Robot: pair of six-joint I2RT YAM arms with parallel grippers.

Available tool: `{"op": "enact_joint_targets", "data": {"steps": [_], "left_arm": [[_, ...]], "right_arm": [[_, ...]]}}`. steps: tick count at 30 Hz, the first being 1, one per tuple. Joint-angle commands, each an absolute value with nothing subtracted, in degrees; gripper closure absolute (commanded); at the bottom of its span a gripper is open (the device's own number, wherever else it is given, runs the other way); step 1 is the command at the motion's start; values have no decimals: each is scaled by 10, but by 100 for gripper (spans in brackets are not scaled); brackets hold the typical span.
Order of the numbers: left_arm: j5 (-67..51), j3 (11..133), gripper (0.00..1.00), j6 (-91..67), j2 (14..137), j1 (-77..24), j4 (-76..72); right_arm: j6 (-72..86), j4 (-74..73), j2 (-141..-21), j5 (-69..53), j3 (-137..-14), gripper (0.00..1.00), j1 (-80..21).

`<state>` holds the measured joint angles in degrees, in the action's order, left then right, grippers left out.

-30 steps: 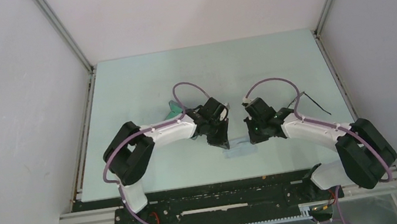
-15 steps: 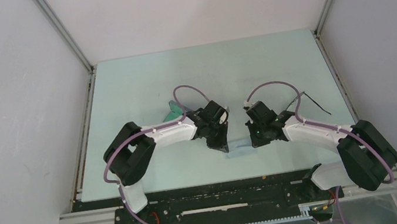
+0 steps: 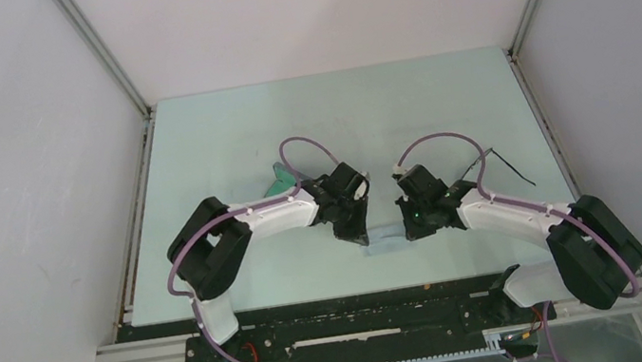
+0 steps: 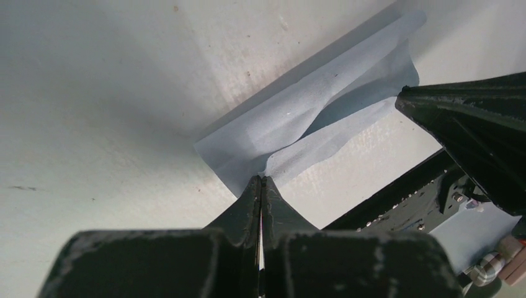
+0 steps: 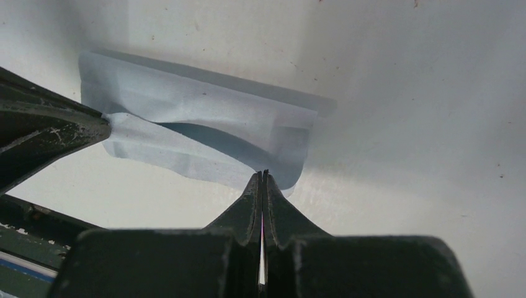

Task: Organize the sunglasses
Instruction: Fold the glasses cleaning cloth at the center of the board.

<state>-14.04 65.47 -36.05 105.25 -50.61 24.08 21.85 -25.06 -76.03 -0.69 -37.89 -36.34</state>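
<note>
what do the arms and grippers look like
The left arm and right arm have white links between bulky black joints, each trailing a looping purple cable. The left gripper and right gripper have dark, scuffed fingers tapering to thin tips.

We could read no text, label, brand, number or sign in any view. The cloth (image 4: 310, 124) and the counter (image 3: 224, 138) beneath it showed only plain, unmarked surfaces.
</note>
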Motion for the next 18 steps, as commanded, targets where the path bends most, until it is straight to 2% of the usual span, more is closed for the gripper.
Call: {"op": "enact_joint_targets", "data": {"steps": [1, 18], "left_arm": [[-122, 649, 98, -367, 1044, -509, 240], [-116, 649, 100, -366, 1044, -509, 240]], "right_arm": [[224, -248, -739, -15, -375, 100, -373], [240, -256, -715, 0, -368, 100, -377]]}}
